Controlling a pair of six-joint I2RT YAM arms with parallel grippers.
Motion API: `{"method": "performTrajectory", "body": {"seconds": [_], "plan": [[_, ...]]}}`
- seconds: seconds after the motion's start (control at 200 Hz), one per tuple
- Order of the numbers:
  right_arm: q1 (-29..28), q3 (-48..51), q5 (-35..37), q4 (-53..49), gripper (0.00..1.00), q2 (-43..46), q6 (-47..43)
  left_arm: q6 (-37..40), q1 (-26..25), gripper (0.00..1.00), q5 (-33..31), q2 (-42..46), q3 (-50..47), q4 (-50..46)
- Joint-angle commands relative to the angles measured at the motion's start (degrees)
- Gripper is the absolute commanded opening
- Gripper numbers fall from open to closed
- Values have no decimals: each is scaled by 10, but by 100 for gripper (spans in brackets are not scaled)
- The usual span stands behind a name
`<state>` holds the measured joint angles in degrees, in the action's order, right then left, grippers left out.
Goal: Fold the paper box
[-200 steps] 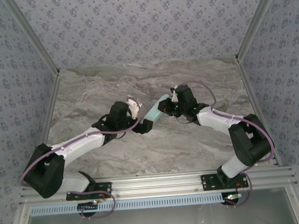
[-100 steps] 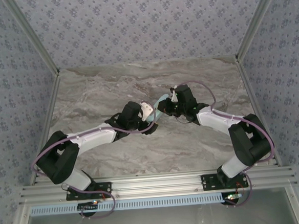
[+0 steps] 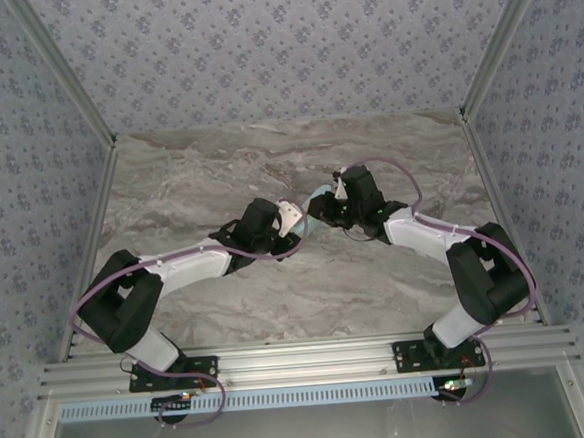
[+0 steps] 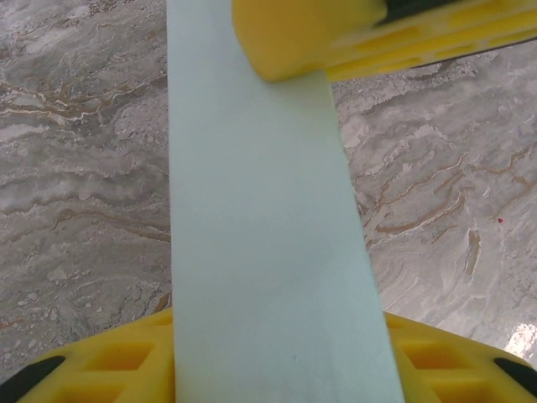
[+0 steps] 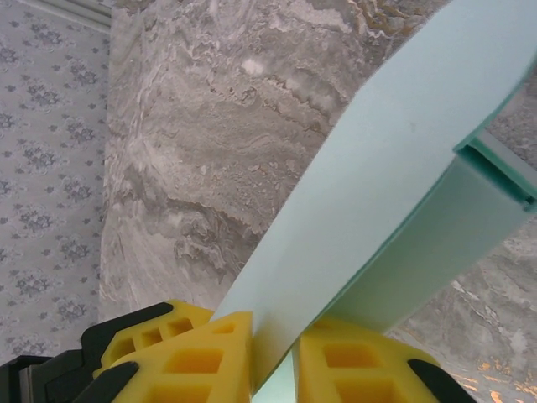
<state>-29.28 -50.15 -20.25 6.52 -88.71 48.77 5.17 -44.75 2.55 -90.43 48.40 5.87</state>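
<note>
From above, both arms meet over the middle of the marble table [image 3: 199,175], with the paper box [image 3: 313,197] between the left gripper [image 3: 301,228] and the right gripper [image 3: 323,209].

In the left wrist view, the box [image 4: 268,235] runs up between the left gripper's [image 4: 277,357] yellow fingers [image 4: 92,365], which sit against its edges. I cannot tell whether they squeeze it.

In the right wrist view, the right gripper [image 5: 273,357] is pinched on the box's [image 5: 394,168] flap, holding it above the table [image 5: 185,151].

No legible text, labels, brands or numbers anywhere; paper box [image 4: 260,252] card plain, unprinted.

Overhead; wrist close-ups on paper box [image 4: 260,235]
</note>
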Motion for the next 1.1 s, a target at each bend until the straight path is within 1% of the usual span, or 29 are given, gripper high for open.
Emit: {"method": "performTrajectory", "body": {"seconds": [0.0,0.14,0.26,0.335,0.43,0.55,0.67,0.775,0.864,0.999,1.094], "plan": [[2,-11,22,-64,26,14,-26,10,0,42,5,0,16,-1],[12,-18,33,-99,39,55,-64,19,8,38,22,10,9,-9],[30,-21,47,-139,49,97,-122,28,22,38,47,26,1,-14],[41,-27,48,-165,52,120,-195,35,31,38,68,36,-1,-21],[53,-41,49,-198,54,136,-288,44,47,36,94,48,-3,-32],[65,-69,34,-230,56,123,-413,60,64,34,137,61,-2,-56],[72,-90,41,-231,56,107,-503,77,73,33,144,74,-2,-81],[73,-89,10,-206,55,95,-618,91,78,32,153,87,-6,-97],[76,-99,-13,-207,55,78,-697,97,79,31,158,96,-10,-104],[80,-151,-45,-283,53,31,-819,97,80,31,166,100,-12,-108],[87,-177,-68,-310,52,3,-872,97,80,31,168,100,-14,-110]]}}
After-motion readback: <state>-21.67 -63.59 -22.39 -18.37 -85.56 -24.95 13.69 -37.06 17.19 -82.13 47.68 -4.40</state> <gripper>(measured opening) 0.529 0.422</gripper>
